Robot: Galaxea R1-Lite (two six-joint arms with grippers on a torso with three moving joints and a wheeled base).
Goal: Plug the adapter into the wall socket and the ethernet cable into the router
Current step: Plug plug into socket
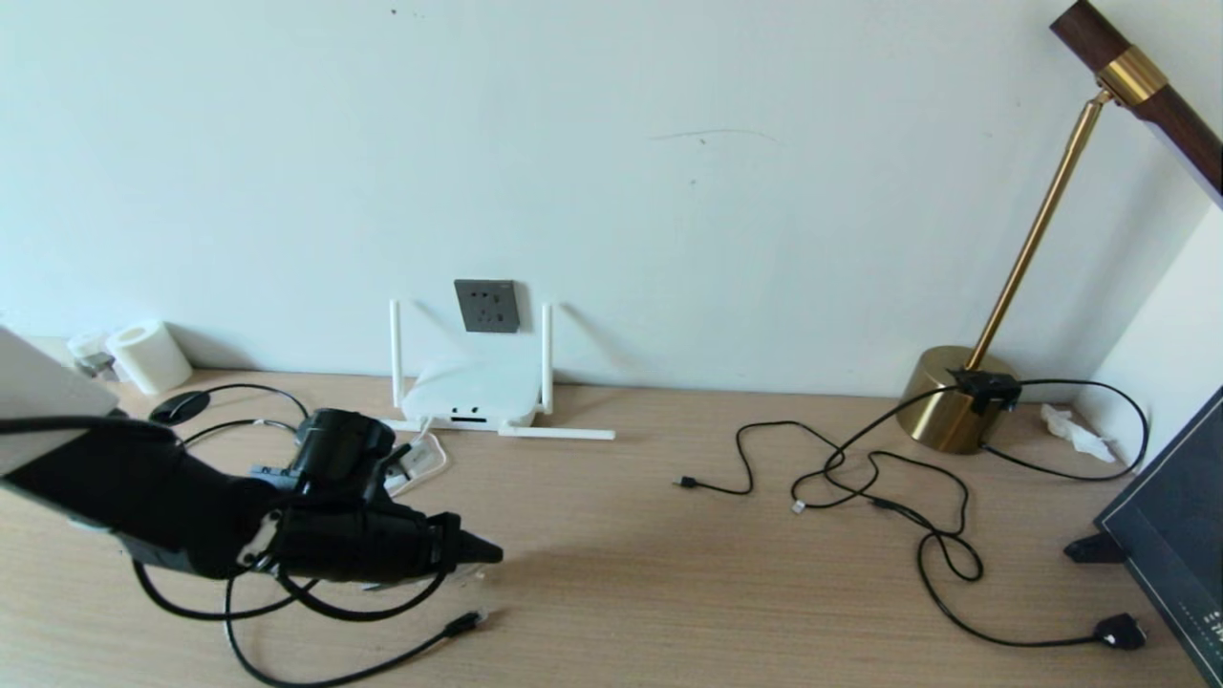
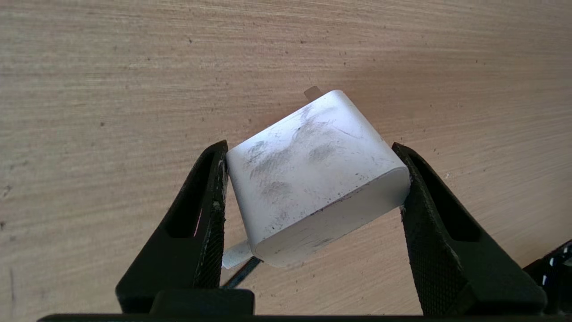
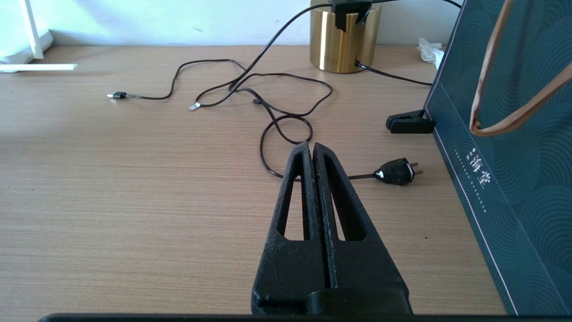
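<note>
- Pinching the small white rectangular adapter (image 2: 313, 179) by its two narrow sides, the left gripper (image 2: 313, 170) has its black wedge-shaped jaws spread to the block's width; in the head view it sits at the lower left of the frame (image 1: 473, 554), low over the pale wood-grain bench (image 1: 669, 573).
- Grey scuff marks and dark specks smear the adapter's glossy plastic face; its corners are rounded, it sits tilted between the jaws, and a metal prong tip shows at its far edge.
- Ribbed, rough texture covers the jaws' inner faces.
- At the frame's centre, the dark grey square wall socket (image 1: 487, 306) is set in the white wall, just above the flat white plastic router (image 1: 468, 401) with slim stick antennas.
- A thick black ethernet cable (image 1: 382, 659) curls along the lower left, its clear-tipped plug lying on the bench.
- The right gripper (image 3: 313, 150) has its jaws pressed together, above a thin black cord (image 3: 268, 134) near a brass lamp base (image 3: 344, 40).
</note>
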